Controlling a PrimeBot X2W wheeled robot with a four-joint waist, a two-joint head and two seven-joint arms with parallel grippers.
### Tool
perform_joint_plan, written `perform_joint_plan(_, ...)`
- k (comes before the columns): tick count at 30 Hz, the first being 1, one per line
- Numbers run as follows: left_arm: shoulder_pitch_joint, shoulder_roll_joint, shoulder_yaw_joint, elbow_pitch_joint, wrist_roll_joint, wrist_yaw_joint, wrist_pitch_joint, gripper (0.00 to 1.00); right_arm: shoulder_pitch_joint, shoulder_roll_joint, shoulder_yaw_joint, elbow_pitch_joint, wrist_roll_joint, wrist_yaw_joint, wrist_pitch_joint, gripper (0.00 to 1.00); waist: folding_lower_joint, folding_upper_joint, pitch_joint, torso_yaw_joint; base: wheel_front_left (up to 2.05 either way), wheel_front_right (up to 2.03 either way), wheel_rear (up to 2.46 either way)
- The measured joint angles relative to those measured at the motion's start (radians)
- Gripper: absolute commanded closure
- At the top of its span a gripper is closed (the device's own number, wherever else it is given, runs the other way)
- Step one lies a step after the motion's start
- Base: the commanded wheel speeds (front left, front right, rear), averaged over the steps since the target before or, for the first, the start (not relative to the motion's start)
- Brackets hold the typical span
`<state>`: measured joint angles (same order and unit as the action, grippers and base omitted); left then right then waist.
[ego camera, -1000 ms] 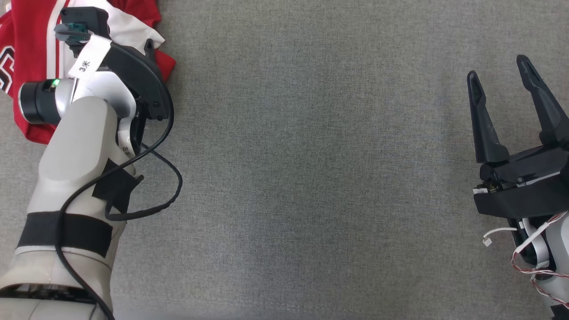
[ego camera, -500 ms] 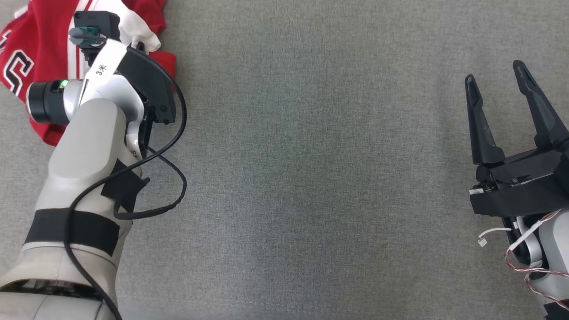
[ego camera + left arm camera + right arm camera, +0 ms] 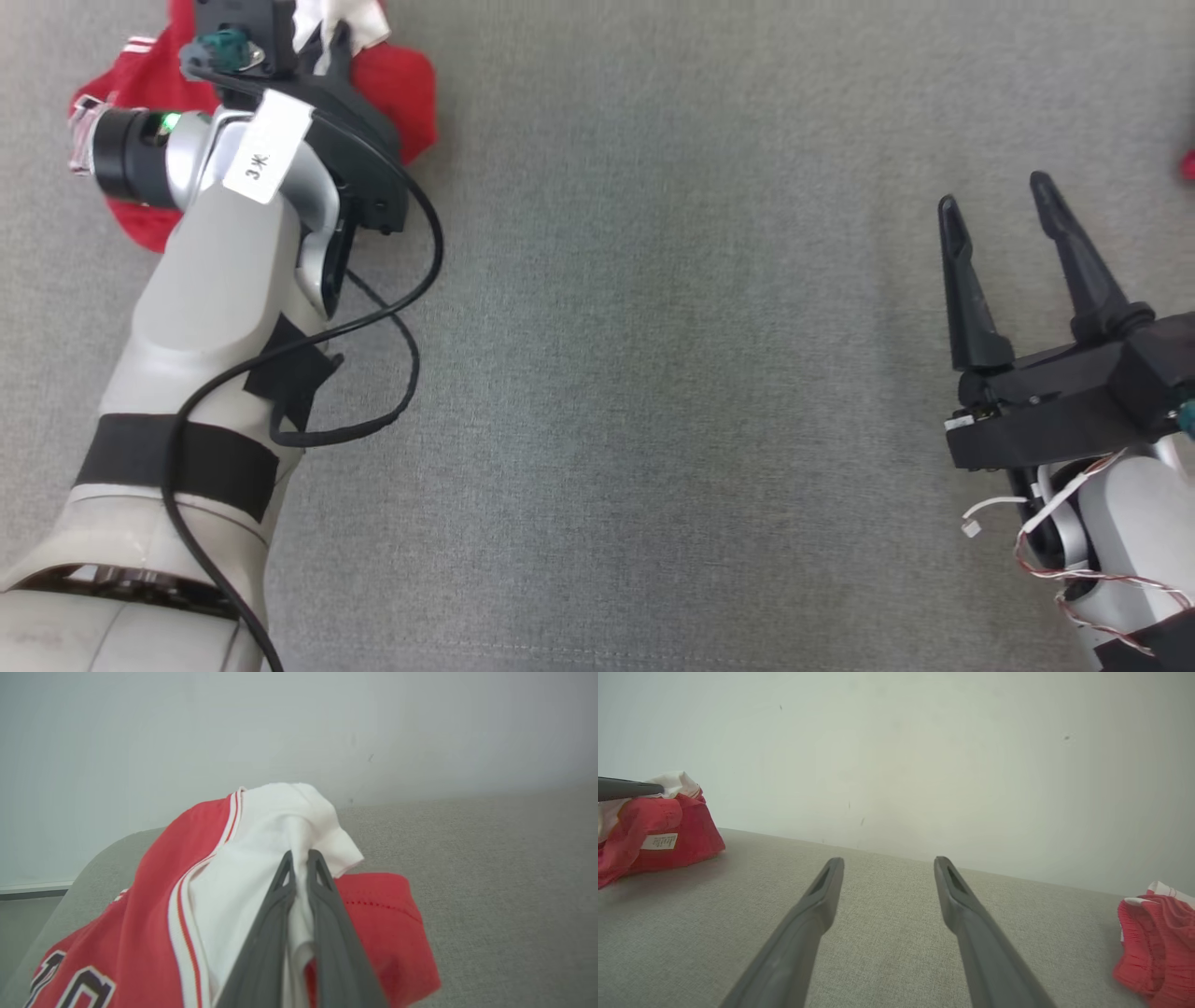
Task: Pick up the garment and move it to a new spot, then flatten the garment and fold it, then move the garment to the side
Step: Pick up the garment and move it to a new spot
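Note:
The garment [image 3: 403, 86] is a red and white jersey, bunched at the far left of the grey surface. My left gripper [image 3: 299, 855] is shut on a white fold of the garment [image 3: 154, 896], with cloth pinched between the fingers and the rest hanging below in folds. From the right wrist view the garment [image 3: 658, 835] is a raised heap with a white label, and a left finger [image 3: 626, 788] lies across its top. My right gripper [image 3: 994, 191] stands open over bare surface at the right, holding nothing; it also appears in its own wrist view [image 3: 888, 860].
A second red cloth [image 3: 1153, 942] lies at the far right, just showing at the edge of the head view [image 3: 1187, 166]. The grey fabric surface [image 3: 653, 373] stretches between the arms. A pale wall [image 3: 896, 742] stands behind. A black cable [image 3: 401, 373] loops off my left forearm.
My left gripper has moved up and to the right in the head view, with the garment bunching up in it. My right gripper has drifted left and lower in that view, still open.

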<state>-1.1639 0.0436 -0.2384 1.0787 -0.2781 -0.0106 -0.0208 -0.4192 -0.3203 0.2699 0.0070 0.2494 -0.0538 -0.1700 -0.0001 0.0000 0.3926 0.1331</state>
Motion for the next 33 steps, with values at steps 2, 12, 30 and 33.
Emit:
perform_joint_plan(2,-0.002,-0.007,-0.009,-0.005,0.005,-0.009,-0.022,1.00,0.002,0.009,0.005,0.015,0.007,0.000,-0.009,0.00,0.0000,-0.0001,-0.021,-0.007,0.00,0.00,0.00)
perform_joint_plan(12,-0.018,-0.019,-0.057,-0.060,0.012,-0.043,-0.115,1.00,0.029,0.061,0.042,0.078,0.019,0.001,-0.030,0.00,-0.0001,-0.0001,-0.125,-0.071,0.00,0.00,0.00)
perform_joint_plan(30,-0.013,-0.016,-0.300,-0.354,-0.150,0.041,-0.172,1.00,0.109,0.092,0.070,0.110,0.033,0.010,-0.049,0.00,0.0000,0.0000,-0.244,-0.300,0.00,0.00,0.00)
perform_joint_plan(33,0.023,-0.017,-0.378,-0.383,-0.165,0.058,-0.156,1.00,0.147,0.079,0.051,0.088,0.035,0.008,-0.053,0.00,-0.0001,-0.0002,-0.255,-0.330,0.00,0.00,0.00)
